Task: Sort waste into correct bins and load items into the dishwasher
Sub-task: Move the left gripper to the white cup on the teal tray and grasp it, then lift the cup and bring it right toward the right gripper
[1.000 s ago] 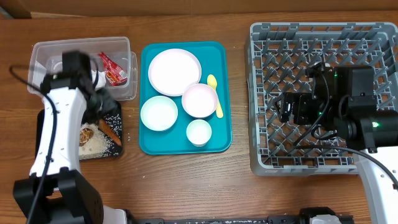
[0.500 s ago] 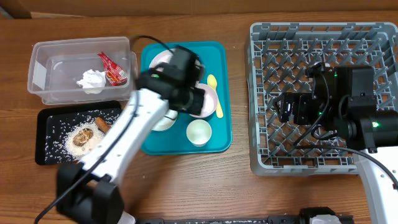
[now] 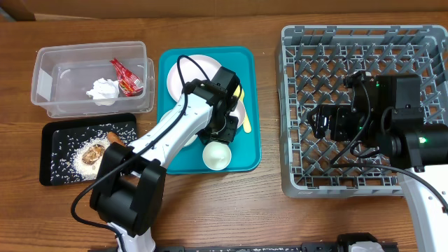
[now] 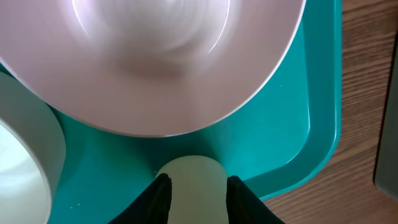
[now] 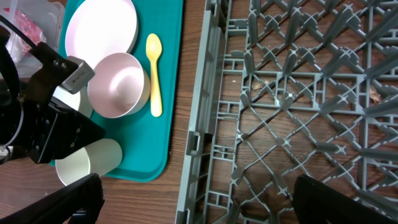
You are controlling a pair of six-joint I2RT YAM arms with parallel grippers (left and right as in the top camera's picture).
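Note:
My left gripper (image 4: 196, 186) is shut on the white cup (image 4: 189, 183), one black finger on each side. The cup (image 3: 217, 155) leans on the teal tray (image 3: 246, 159), with my left gripper (image 3: 224, 134) just behind it. A pink-white bowl (image 4: 155, 56) sits right behind the cup, and a second bowl (image 4: 25, 168) to its left. The plate (image 3: 192, 73) and yellow spoon (image 3: 246, 120) lie on the same tray. My right gripper (image 5: 199, 211) hangs open and empty over the grey dish rack (image 3: 288, 105).
A clear tub (image 3: 47, 73) at far left holds a white napkin (image 3: 103, 89) and red wrapper (image 3: 126, 77). In front of it a black tray (image 3: 50, 171) carries rice, a brown lump (image 3: 91, 155) and an orange-brown stick (image 3: 116, 138).
My left arm swung from the bins across to the teal tray and closed on the cup, which now leans and sits slightly nearer the tray's front. The right arm stayed still.

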